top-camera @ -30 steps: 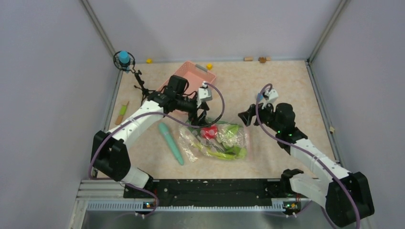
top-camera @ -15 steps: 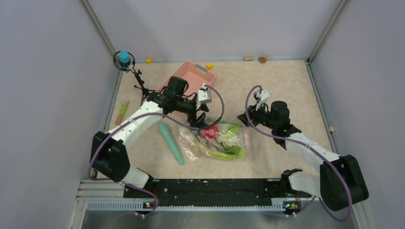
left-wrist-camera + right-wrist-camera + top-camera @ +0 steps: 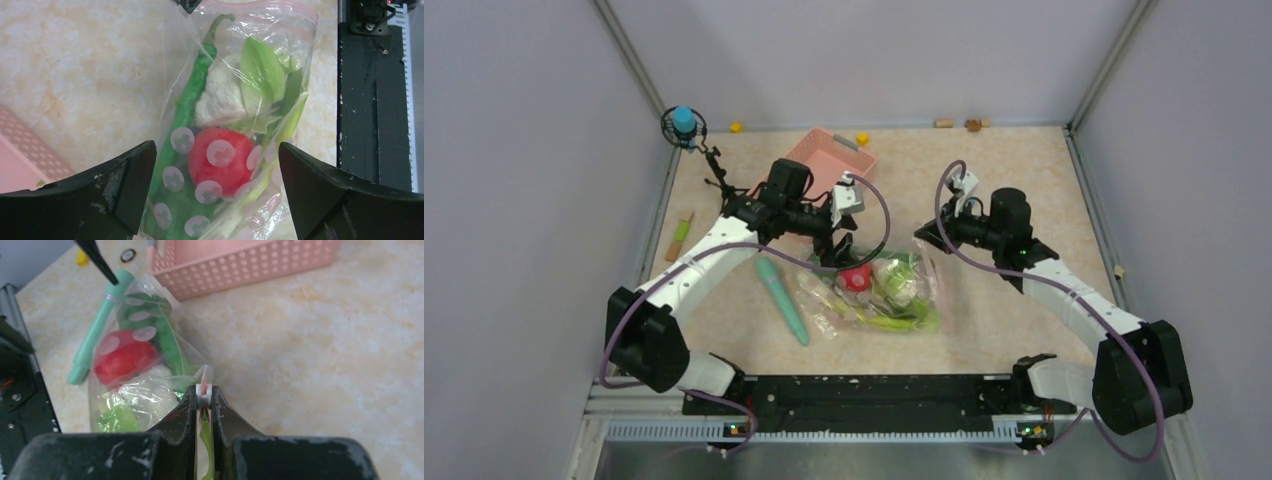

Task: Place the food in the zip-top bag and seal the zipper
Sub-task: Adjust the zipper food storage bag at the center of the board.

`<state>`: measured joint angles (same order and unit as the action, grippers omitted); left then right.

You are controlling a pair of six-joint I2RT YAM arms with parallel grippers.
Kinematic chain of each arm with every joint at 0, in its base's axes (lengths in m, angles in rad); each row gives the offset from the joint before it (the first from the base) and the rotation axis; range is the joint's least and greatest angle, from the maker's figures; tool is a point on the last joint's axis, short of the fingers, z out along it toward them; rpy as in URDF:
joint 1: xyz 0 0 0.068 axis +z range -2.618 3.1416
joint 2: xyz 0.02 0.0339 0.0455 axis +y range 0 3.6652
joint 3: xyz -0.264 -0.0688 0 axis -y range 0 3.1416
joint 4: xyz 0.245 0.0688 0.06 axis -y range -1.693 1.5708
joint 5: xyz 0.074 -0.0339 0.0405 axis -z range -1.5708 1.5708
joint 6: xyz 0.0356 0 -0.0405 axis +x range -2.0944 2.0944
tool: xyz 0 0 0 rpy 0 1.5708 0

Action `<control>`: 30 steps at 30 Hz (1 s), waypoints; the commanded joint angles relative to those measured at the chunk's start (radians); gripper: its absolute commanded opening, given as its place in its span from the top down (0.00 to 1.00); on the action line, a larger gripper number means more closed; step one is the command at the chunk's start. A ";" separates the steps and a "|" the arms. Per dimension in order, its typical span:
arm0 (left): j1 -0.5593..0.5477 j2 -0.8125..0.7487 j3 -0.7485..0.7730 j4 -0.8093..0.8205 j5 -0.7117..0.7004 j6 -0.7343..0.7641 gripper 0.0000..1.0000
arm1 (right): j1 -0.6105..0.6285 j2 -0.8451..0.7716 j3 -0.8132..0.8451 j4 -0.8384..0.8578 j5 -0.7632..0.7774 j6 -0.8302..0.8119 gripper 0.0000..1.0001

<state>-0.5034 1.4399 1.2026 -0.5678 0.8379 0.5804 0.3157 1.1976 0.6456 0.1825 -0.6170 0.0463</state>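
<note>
The zip-top bag [image 3: 886, 292] lies mid-table with the food inside: a red tomato [image 3: 220, 160], white cauliflower [image 3: 217, 95], a long green piece [image 3: 192, 95] and leafy greens [image 3: 262, 70]. My left gripper [image 3: 836, 252] hovers open over the bag's closed end, its jaws wide apart on either side of the tomato and touching nothing. The right gripper [image 3: 203, 396] is shut on the zipper [image 3: 203, 390], pinching its white slider and pink strip at the far corner of the bag's mouth [image 3: 924, 243]. The pink strip [image 3: 260, 5] runs along the mouth edge.
A pink basket [image 3: 824, 160] stands behind the bag, close to the left arm. A teal stick [image 3: 782, 300] lies left of the bag. Small yellow blocks [image 3: 862, 138] sit by the back wall. A black rail [image 3: 854, 395] runs along the near edge.
The right gripper swung left to the far corner of the bag's mouth and closed on the zipper. The left gripper stayed open over the bag, shifting slightly.
</note>
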 commanded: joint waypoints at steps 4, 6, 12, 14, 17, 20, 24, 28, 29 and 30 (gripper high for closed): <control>-0.001 -0.105 -0.004 0.153 -0.039 -0.138 0.03 | 0.057 -0.061 0.306 -0.193 -0.184 -0.139 1.00; -0.003 -0.127 0.000 0.164 -0.029 -0.151 0.03 | 0.113 -0.053 0.390 -0.324 -0.174 -0.220 1.00; -0.002 -0.170 0.009 0.227 -0.037 -0.212 0.03 | 0.218 0.031 0.607 -0.485 -0.235 -0.336 1.00; -0.002 -0.171 0.017 0.237 -0.028 -0.244 0.03 | 0.245 0.072 0.665 -0.517 -0.218 -0.344 1.00; -0.002 -0.177 0.022 0.251 -0.009 -0.271 0.03 | 0.306 0.115 0.717 -0.553 -0.132 -0.353 1.00; -0.002 -0.185 0.018 0.256 0.014 -0.276 0.03 | 0.357 0.132 0.729 -0.563 -0.086 -0.368 1.00; -0.002 -0.187 0.007 0.266 0.038 -0.252 0.08 | 0.372 0.135 0.739 -0.592 -0.112 -0.393 1.00; -0.002 -0.170 0.012 0.243 0.084 -0.193 0.12 | 0.385 0.139 0.777 -0.653 -0.145 -0.435 1.00; -0.002 -0.163 0.017 0.218 0.101 -0.167 0.12 | 0.386 0.139 0.788 -0.667 -0.159 -0.444 1.00; -0.002 -0.158 0.023 0.194 0.122 -0.121 0.12 | 0.388 0.140 0.799 -0.681 -0.170 -0.453 1.00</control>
<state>-0.5034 1.2850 1.2003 -0.3527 0.8696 0.3561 0.6815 1.3441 1.3437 -0.4892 -0.7181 -0.3428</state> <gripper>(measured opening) 0.886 0.051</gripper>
